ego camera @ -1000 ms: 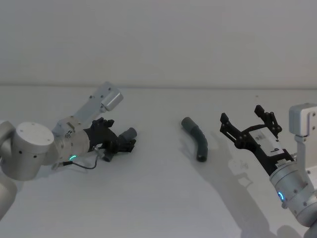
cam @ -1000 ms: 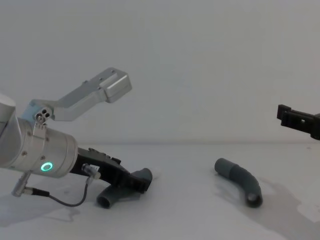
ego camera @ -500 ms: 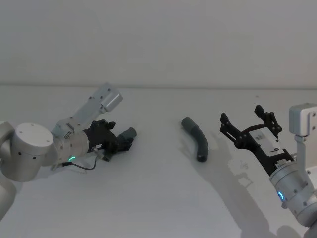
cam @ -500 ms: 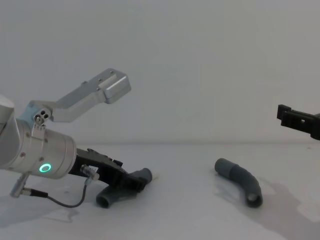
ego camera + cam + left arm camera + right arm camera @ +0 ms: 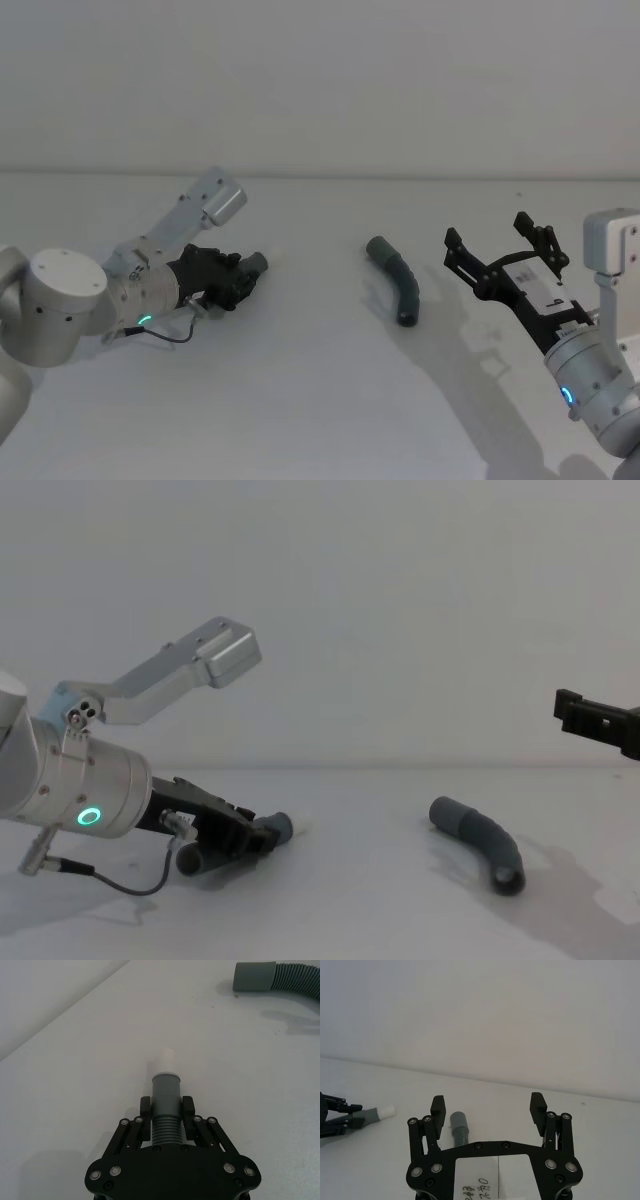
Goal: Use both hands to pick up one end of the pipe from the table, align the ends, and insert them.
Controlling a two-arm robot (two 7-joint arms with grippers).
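Cuffed hose [image 5: 398,280] lies loose on table [image 5: 320,400], curved, with its cuff [image 5: 254,976] at the end farther from the robot. Nothing is touching it. Left gripper [image 5: 166,1110] is well apart from it on the robot's left, low over the table, with its jaws narrow and clamped on the ribbed body of the tipped hose [image 5: 166,1125]. The collar [image 5: 165,1087] and white tip [image 5: 165,1057] stick out past the fingertips toward the cuffed hose's side. The tip and the cuff are well apart and not in line. Cannot tell whether the held piece's rear end clears the table. Right gripper [image 5: 486,228] hangs on the other side of the cuffed hose, near it but apart and raised above the table. Its jaws are spread wide, with nothing between them.
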